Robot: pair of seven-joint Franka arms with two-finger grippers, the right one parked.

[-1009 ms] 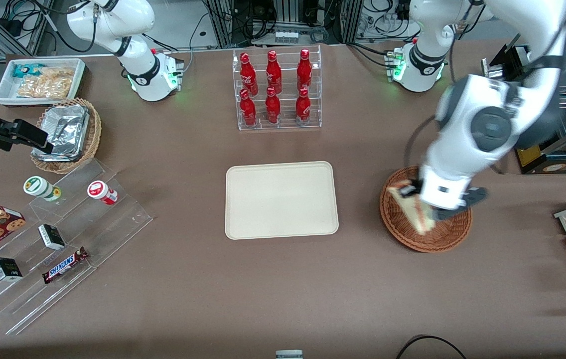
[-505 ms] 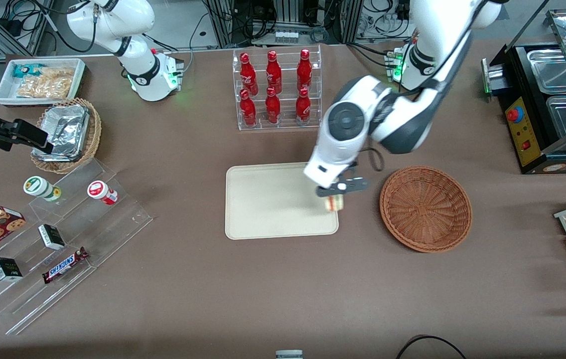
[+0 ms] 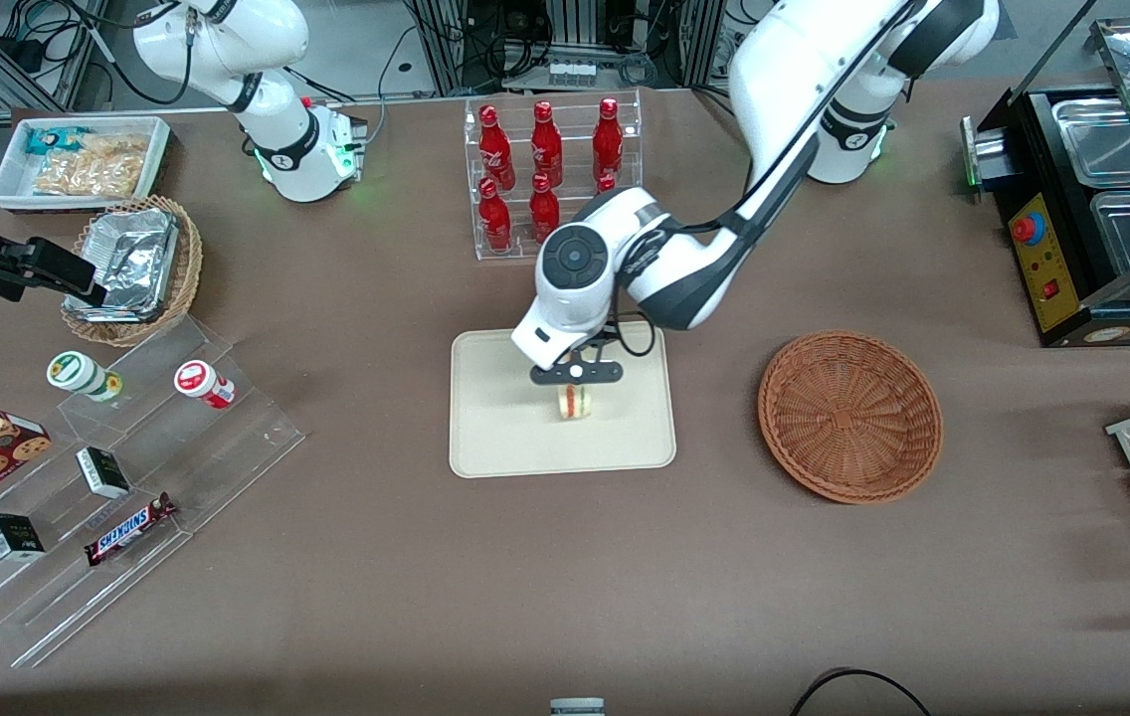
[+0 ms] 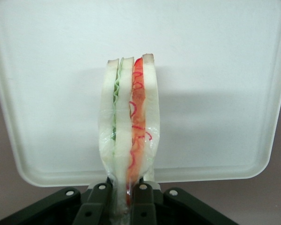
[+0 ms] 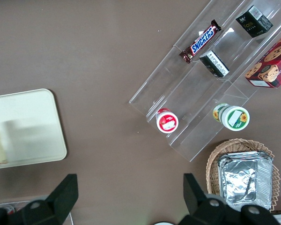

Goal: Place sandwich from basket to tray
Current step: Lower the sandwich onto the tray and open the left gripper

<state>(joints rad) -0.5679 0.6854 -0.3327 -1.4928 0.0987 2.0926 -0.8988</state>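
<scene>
Sandwich (image 3: 575, 401) hangs over the tray (image 3: 495, 438), pinched at its narrow end by the gripper (image 3: 575, 376), cut edge with red and green filling facing the wrist camera (image 4: 129, 126). Gripper clenched on the sandwich, both fingers (image 4: 97, 201) pressed against the bread slices from either side. Whether the sandwich bottom touches the tray surface or sits just above it, cannot tell. In the wrist view the tray (image 4: 215, 70) fills the background around the wedge, with brown table showing past its rim. Basket (image 3: 850, 416) sits on the table toward the working arm's end, well apart from the tray, nothing visible inside it. Working left arm (image 3: 684, 268) reaches from its base down over the tray edge farther from the front camera. Bottle rack (image 3: 553, 179) with red bottles stands farther from the front camera than the tray, partly covered by the arm. Toward the parked arm's end: tan basket with foil container (image 3: 132, 264), white bin of snacks (image 3: 78, 159), clear tiered stand (image 3: 127, 477) with a Snickers bar (image 3: 130, 528) and small boxes.
</scene>
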